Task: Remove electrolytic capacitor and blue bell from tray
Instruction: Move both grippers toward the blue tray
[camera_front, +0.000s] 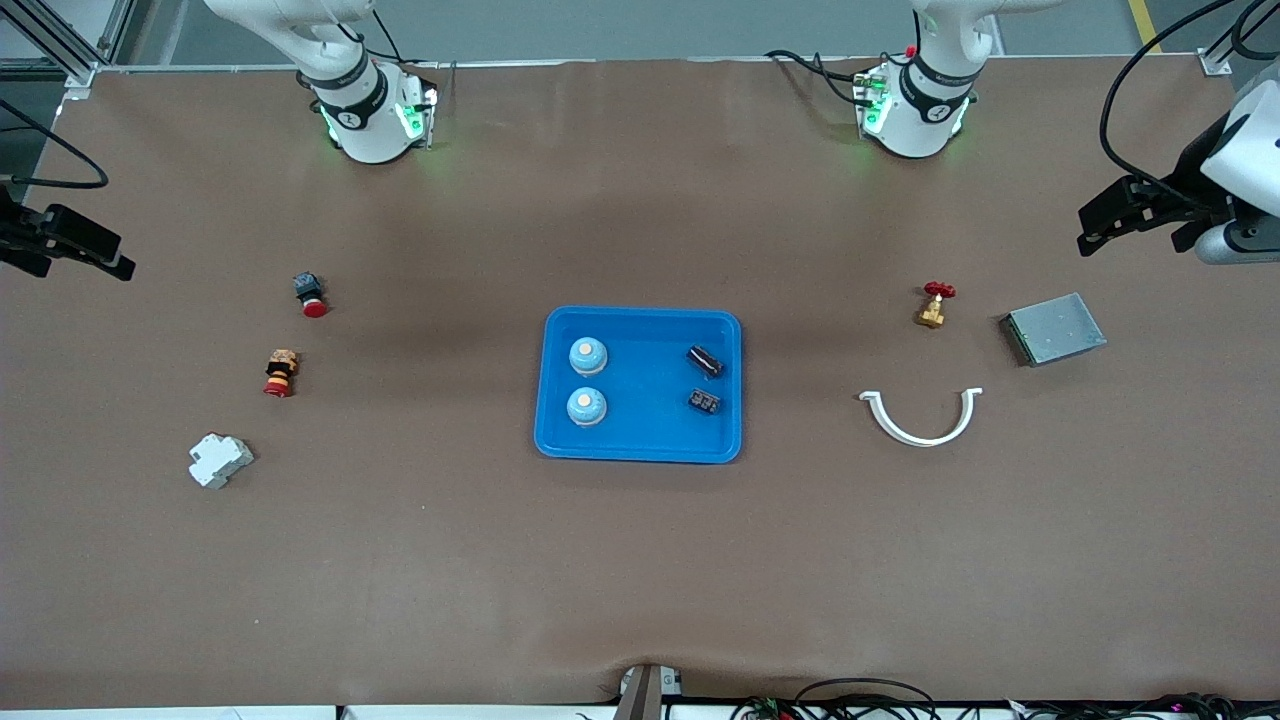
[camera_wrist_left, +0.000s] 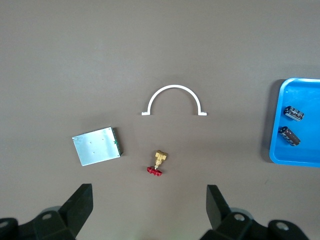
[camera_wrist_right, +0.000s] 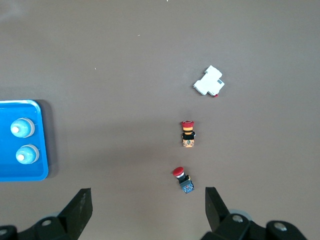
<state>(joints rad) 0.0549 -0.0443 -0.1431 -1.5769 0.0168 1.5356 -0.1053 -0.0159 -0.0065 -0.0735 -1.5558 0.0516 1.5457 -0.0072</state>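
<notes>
On the bench (camera_front: 640, 560) the blue tray (camera_front: 640, 448) holds two bells (camera_front: 587, 406) toward the right arm's end, two capacitors (camera_front: 705, 402) at their 3 o'clock; left hand (camera_wrist_left: 149, 202) and right hand (camera_wrist_right: 148, 200) hover wide, empty, over bare bench at the ends.

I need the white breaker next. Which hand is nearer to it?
Right. The right hand is up at the white breaker's end of the table, open. The left hand is open at the table's opposite end, above the grey box.

Left gripper (camera_wrist_left: 147, 207) open above a brass valve (camera_wrist_left: 158, 164) — two capacitors (camera_wrist_left: 291, 129) in the blue tray (camera_wrist_left: 280, 155).
</notes>
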